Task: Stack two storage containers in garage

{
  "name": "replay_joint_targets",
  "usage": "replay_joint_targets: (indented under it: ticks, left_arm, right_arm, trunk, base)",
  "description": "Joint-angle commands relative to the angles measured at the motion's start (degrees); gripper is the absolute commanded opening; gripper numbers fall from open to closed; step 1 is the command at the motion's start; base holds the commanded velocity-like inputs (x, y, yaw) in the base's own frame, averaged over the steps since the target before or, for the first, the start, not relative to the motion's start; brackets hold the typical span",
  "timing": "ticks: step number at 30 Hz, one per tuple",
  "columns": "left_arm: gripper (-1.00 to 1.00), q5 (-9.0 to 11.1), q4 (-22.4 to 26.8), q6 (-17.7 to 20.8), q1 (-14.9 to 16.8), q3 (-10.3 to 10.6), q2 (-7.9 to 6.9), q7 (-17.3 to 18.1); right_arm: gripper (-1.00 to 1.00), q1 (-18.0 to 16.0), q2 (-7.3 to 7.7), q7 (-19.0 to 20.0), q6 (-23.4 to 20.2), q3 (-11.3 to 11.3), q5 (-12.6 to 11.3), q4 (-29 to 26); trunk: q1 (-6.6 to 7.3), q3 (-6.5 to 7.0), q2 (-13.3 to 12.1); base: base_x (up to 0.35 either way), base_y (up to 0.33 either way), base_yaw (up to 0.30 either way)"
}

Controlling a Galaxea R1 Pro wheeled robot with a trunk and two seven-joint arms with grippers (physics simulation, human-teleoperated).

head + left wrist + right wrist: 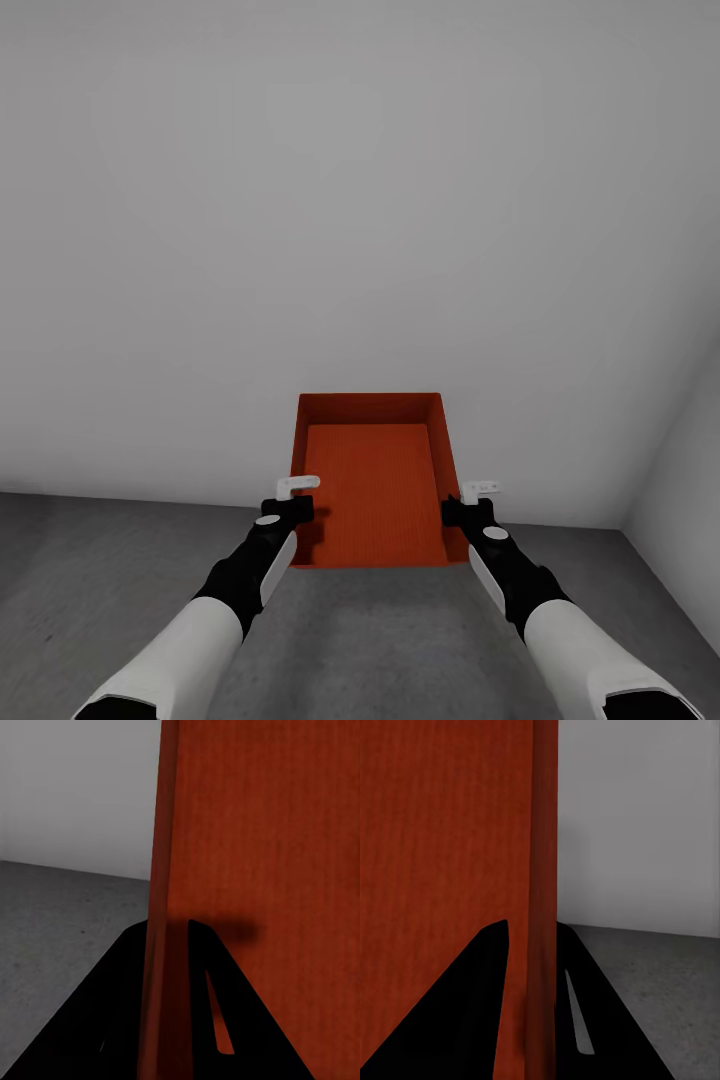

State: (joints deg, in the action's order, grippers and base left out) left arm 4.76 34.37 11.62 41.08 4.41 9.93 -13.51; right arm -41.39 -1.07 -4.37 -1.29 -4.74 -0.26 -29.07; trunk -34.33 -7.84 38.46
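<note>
- I held one orange-red, finely ribbed rectangular open-top storage container (375, 490) out in front of me, up off the dark grey speckled concrete floor (380, 640), with its open side facing my head camera.
- My left gripper (290, 497) was clamped on the container's left side wall near the near corner; in the left wrist view (166, 967) the thin red wall ran between my two black fingers (112, 1020), one on the outside and one on the inside.
- My right gripper (470, 500) was clamped the same way on the right side wall; in the right wrist view (534, 975) the wall's edge stood between the black fingers (577, 1020).
- Behind the container was a plain white wall (350, 200), meeting the floor just beyond it, with a second white wall (690, 480) forming a corner at my right.
</note>
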Motion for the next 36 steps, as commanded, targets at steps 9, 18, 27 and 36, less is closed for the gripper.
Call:
replay_joint_targets:
  ticks: [9,18,27,36]
  left_arm:
    - [-1.0,0.6,3.42,0.25,0.06,0.16,0.0,-0.46]
    - [-1.0,0.6,3.42,0.25,0.06,0.16,0.0,-0.46]
    - [-1.0,0.6,3.46,0.25,0.06,0.16,0.0,-0.46]
    - [-1.0,0.6,3.51,0.25,0.06,0.16,0.0,-0.46]
  right_arm:
    - [-1.0,-0.01,0.02,-0.29,-0.1,0.06,0.0,0.06]
    - [-1.0,-0.01,0.02,-0.28,-0.08,0.08,0.0,0.06]
    - [-1.0,-0.01,0.02,-0.3,-0.04,0.08,0.0,0.06]
    - [-1.0,-0.01,0.05,-0.28,-0.02,0.08,0.0,0.06]
  trunk:
    - [-2.0,-1.72,3.71]
    - [-3.98,-3.34,7.32]
    - [-5.95,-4.95,10.93]
    - [-7.93,-6.57,14.54]
  base:
    - [0.0,0.0,0.0]
    - [0.0,0.0,0.0]
    - [0.0,0.0,0.0]
    - [0.0,0.0,0.0]
